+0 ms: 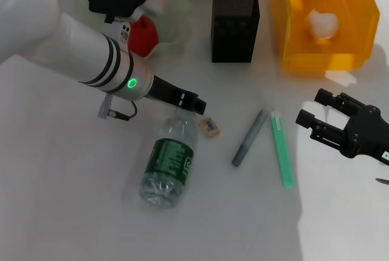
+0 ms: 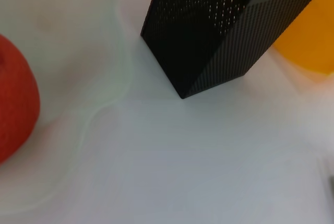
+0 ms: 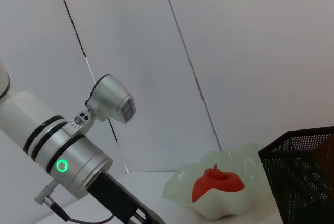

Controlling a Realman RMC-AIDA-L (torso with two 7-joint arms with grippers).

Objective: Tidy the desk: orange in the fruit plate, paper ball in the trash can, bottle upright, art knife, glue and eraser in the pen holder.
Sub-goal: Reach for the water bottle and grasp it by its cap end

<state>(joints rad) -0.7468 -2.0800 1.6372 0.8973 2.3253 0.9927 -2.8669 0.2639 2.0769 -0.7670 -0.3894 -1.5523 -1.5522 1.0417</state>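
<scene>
One bottle (image 1: pixel 168 162) lies flat, cap end toward the pen holder (image 1: pixel 235 24). Your left gripper (image 1: pixel 193 104) sits at that cap; its finger state cannot be told. Right gripper (image 1: pixel 316 114), open, idles farther off.

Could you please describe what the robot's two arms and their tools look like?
The left arm is glossy white with black bands, a glowing green ring light, a silver wrist with a small cable, and a black left tool. The right tool is black and multi-fingered.

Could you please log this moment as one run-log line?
orange: in fruit plate | paper ball: in trash can | bottle: lying | left pincer: at bottle cap | right pincer: open, idle
</scene>
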